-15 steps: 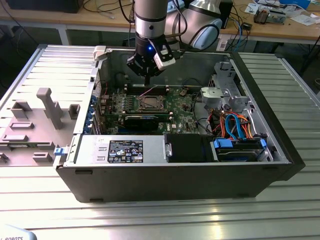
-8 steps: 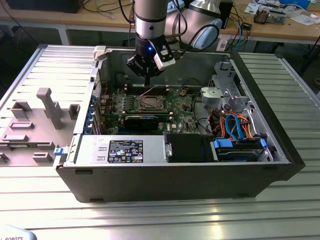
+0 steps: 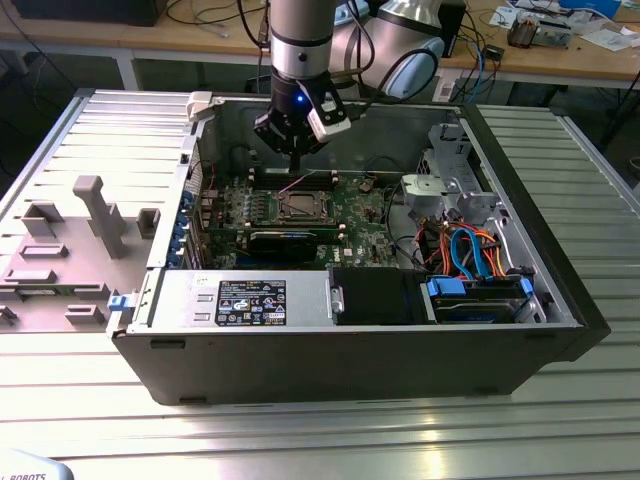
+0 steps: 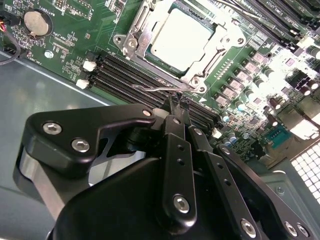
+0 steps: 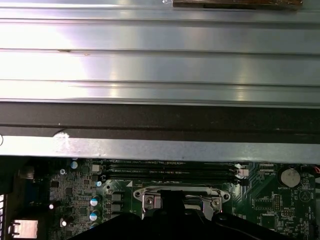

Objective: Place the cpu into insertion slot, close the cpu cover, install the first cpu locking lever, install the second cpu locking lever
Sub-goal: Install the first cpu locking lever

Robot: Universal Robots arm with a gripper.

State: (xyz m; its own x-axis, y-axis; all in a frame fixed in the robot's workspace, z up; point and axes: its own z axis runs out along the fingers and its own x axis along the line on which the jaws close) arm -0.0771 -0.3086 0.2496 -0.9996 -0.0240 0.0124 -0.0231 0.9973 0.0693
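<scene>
In the exterior view, the gripper (image 3: 296, 140) hangs at upper centre inside the open computer case (image 3: 300, 350), just above and behind the chip socket (image 3: 300, 208) on the green board (image 3: 350, 220).

In the second wrist view, the jaws are clenched together, tips at a thin wire lever (image 4: 160, 88) beside the metal cover (image 4: 200, 65). The chip (image 4: 180, 40) lies seated beyond, upper centre.

In the first wrist view, the cover (image 5: 180, 192) sits at bottom centre.

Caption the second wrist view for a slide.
Gripper with shut jaws at a locking lever beside the closed cpu cover over the cpu.
</scene>
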